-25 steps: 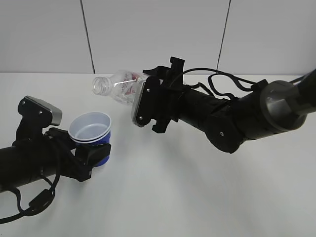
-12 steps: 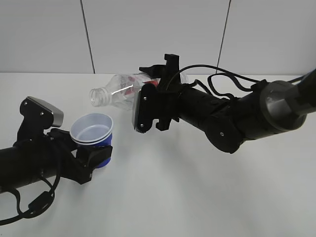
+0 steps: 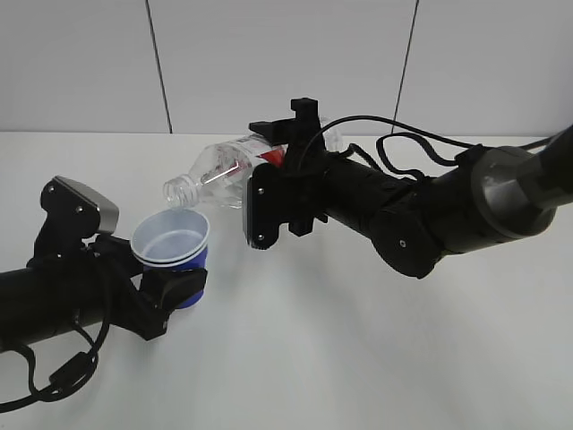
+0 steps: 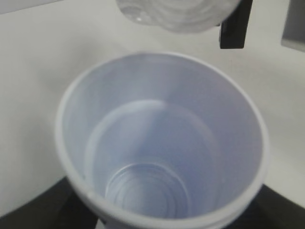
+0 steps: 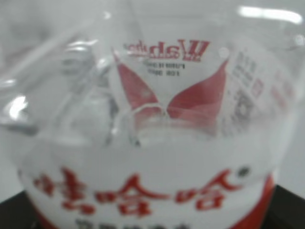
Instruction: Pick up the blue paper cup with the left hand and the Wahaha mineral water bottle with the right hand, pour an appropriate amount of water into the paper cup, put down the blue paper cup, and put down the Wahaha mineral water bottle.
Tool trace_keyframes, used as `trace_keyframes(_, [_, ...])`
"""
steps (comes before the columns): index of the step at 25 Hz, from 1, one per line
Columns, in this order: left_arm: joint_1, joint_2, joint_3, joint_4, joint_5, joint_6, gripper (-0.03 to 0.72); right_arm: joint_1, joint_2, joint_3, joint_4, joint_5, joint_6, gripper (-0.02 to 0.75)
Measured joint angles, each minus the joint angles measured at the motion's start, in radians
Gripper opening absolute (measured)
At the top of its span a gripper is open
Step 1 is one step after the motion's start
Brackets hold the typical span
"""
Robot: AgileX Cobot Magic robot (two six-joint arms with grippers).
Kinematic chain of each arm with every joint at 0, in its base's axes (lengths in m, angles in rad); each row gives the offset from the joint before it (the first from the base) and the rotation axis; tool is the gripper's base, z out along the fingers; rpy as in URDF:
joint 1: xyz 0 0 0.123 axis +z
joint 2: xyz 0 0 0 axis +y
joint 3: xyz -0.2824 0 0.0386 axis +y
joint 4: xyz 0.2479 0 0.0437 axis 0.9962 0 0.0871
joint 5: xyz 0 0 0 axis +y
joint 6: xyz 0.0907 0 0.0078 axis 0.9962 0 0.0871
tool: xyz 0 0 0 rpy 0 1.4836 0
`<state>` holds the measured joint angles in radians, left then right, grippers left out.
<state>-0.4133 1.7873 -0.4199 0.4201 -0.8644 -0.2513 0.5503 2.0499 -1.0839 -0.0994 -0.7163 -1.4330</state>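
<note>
My left gripper (image 3: 179, 285) is shut on the blue paper cup (image 3: 175, 253) and holds it upright above the table. The cup's white inside (image 4: 162, 143) fills the left wrist view; no water shows in it. My right gripper (image 3: 269, 193) is shut on the Wahaha mineral water bottle (image 3: 219, 172), which lies tilted with its open mouth pointing down-left, just above the cup's rim. The bottle's red-and-white label (image 5: 152, 157) fills the right wrist view. The bottle's clear end shows above the cup in the left wrist view (image 4: 178, 12).
The white table (image 3: 358, 358) lies under both arms. A grey panelled wall (image 3: 286, 63) stands behind it. The thick right arm (image 3: 448, 215) with looping cables reaches in from the right.
The bottle has tipped further, its mouth dropping toward the cup. The cup has moved slightly right and down, under the mouth.
</note>
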Motion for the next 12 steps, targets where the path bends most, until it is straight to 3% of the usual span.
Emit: trace_keyframes(12, [0.000, 0.000, 0.000, 0.022, 0.025, 0.000, 0.500, 0.000, 0.000, 0.000, -0.002, -0.036, -0.084, 0.496])
